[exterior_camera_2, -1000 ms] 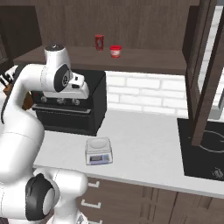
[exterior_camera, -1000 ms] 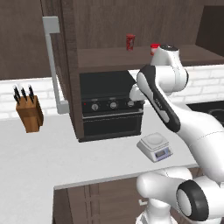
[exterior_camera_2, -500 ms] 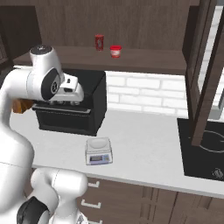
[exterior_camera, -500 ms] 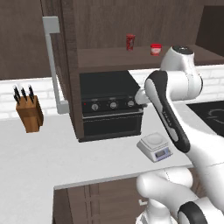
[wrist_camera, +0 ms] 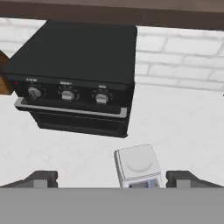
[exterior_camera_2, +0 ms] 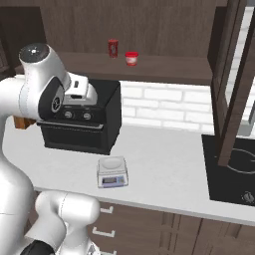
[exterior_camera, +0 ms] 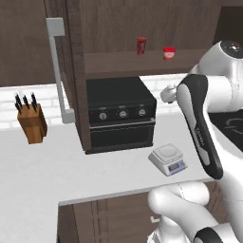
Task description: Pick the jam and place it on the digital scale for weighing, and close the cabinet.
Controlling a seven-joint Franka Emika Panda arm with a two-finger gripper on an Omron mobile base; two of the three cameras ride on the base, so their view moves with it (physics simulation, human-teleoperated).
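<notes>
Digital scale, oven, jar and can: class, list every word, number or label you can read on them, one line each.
None can be read.
digital scale: bluish display too blurred to read.
black oven: marks over the knobs too small to read.
jam: no legible label.
red can: print too small to read.

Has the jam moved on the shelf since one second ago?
No. The jam stands just right of the red can on the shelf above the black oven, the same spot as before.
</notes>
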